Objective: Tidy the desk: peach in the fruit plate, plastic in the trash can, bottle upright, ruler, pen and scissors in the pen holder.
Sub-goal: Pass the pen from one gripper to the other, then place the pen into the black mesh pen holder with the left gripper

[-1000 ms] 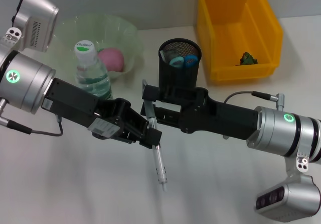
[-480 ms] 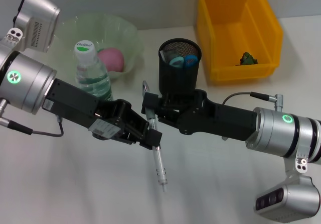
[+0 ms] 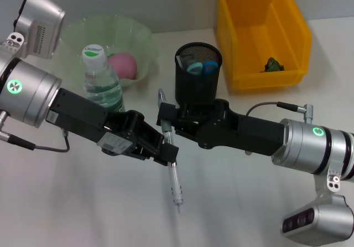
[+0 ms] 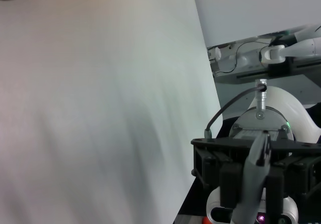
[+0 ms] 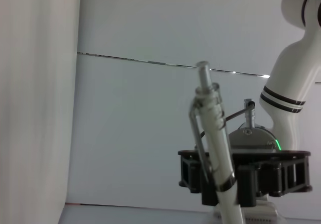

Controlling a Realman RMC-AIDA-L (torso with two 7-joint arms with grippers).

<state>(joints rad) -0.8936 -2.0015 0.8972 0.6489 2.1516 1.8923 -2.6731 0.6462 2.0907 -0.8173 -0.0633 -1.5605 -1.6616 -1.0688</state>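
Both grippers met at the pen (image 3: 170,157) above the white desk (image 3: 83,202) — the left gripper (image 3: 168,154) pinched its middle, the right gripper (image 3: 164,118) pinched its writing-tip end, just in front of the black mesh pen holder (image 3: 198,75).

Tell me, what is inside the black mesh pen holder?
In the pen holder, two blue handle loops of the scissors show at the rim. The blades and anything deeper are hidden by its dark mesh wall. The pen is outside.
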